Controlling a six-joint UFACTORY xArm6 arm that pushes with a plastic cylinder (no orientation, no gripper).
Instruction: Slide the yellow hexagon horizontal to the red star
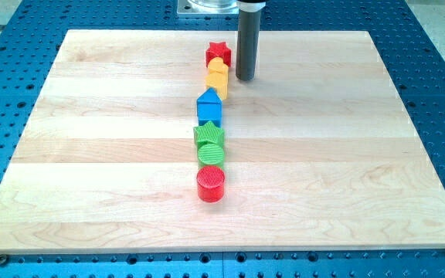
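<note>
The red star [218,53] sits near the view's top, just left of centre. Right below it and touching it lie two yellow blocks: a small one [219,68] and a larger one [216,82]; which is the hexagon I cannot make out. My tip [244,78] stands on the board just right of the yellow blocks, close to them, with a narrow gap.
Below the yellow blocks a column runs down the board [91,154]: a blue triangle, a blue cube, a green star [208,133], a green cylinder [211,153] and a red cylinder [211,185]. The arm's base [207,6] is at the top edge.
</note>
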